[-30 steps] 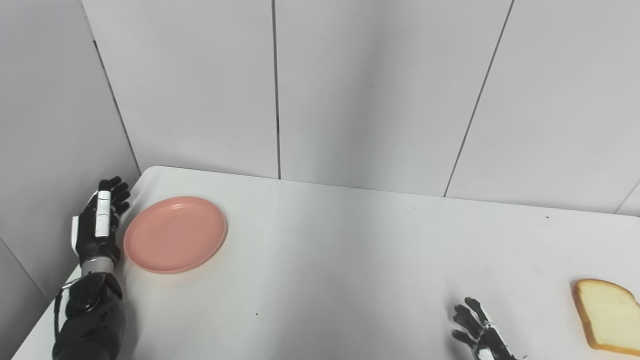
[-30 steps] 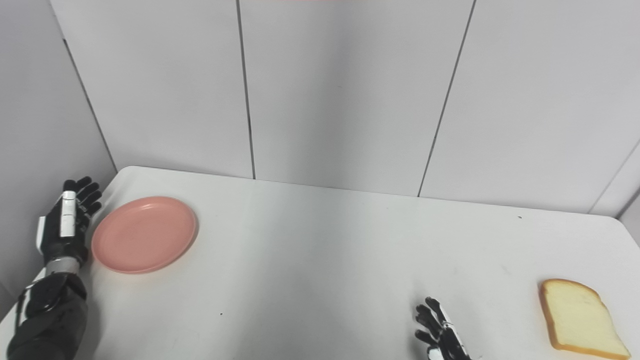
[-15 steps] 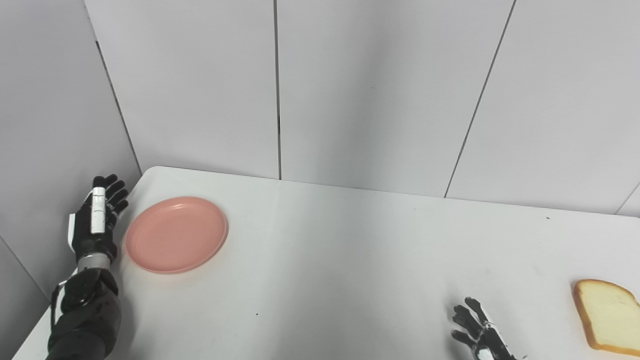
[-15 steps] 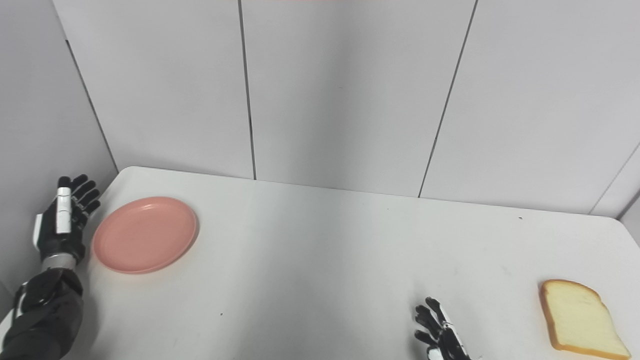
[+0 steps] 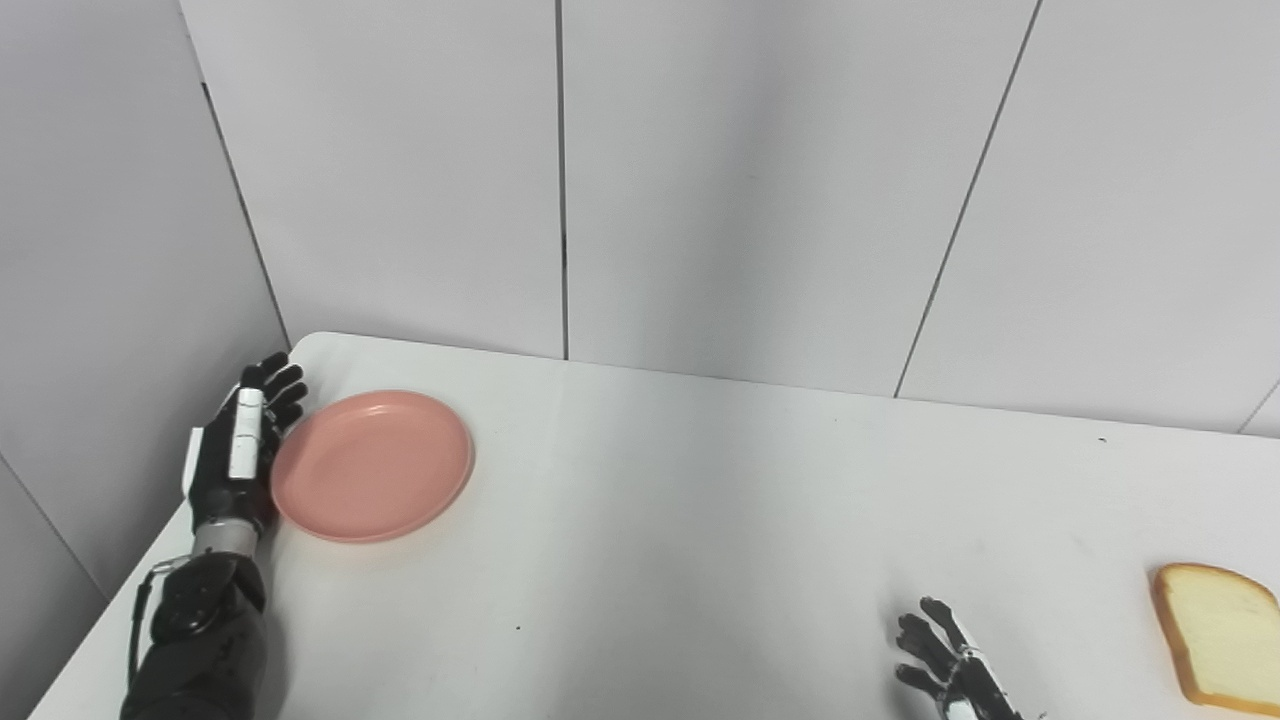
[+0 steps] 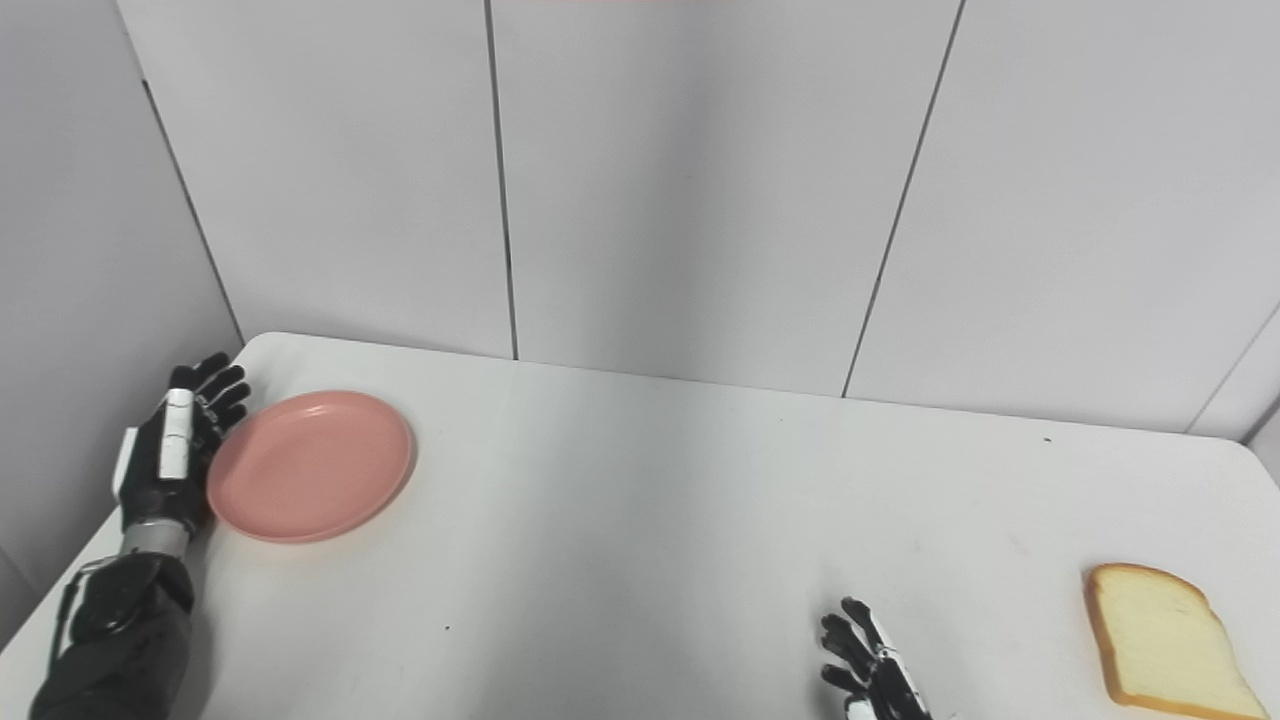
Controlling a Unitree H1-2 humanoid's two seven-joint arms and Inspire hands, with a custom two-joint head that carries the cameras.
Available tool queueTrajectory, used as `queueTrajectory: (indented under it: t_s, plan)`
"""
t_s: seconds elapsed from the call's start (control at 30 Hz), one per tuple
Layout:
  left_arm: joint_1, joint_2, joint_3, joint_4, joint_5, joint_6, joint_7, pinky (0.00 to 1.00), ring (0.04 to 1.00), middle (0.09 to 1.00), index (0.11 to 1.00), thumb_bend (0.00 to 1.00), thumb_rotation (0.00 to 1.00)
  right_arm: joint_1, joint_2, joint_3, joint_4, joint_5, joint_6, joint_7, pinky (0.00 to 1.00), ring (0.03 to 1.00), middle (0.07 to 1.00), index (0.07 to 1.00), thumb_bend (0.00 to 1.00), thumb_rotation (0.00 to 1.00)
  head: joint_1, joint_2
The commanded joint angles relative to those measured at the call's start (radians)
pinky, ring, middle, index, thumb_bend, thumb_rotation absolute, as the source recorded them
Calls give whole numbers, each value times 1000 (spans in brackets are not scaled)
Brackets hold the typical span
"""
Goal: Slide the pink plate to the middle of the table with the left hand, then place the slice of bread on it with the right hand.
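Observation:
The pink plate (image 5: 372, 465) lies flat near the table's far left corner. My left hand (image 5: 236, 450) stands on edge just left of the plate, open, fingers straight and pointing away, its palm side against or very close to the plate's left rim. The slice of bread (image 5: 1215, 636) lies flat at the table's right edge, partly cut off by the picture. My right hand (image 5: 950, 668) rests open low on the table near the front, fingers spread, well to the left of the bread and holding nothing.
The white table (image 5: 700, 520) carries only the plate and the bread. Grey wall panels rise behind it and along its left side, close to my left hand. The table's left edge runs just beside my left forearm (image 5: 200, 640).
My left hand has moved right to the plate's left rim, and the plate has shifted slightly rightward. The camera view has also shifted a little. My right hand has moved slightly left.

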Motion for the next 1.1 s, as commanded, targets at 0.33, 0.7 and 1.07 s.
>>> queueTrajectory:
  t_s: [0.33, 0.7, 1.07]
  plan:
    - [74, -45, -67, -129, 52, 37, 9, 818, 827, 807, 736, 856, 830, 22, 19, 14, -10, -6, 11, -3, 803, 855, 863, 914, 809, 1000, -13, 7]
    - [91, -79, -94, -224, 53, 77, 10, 824, 831, 810, 727, 861, 840, 26, 22, 19, -22, -9, 19, -3, 806, 854, 864, 918, 787, 1000, -26, 19]
    - [89, -151, -146, -327, 89, 125, 13, 814, 805, 783, 712, 875, 857, 26, 25, 25, -18, -9, 9, -1, 809, 856, 868, 920, 725, 997, -38, 20]
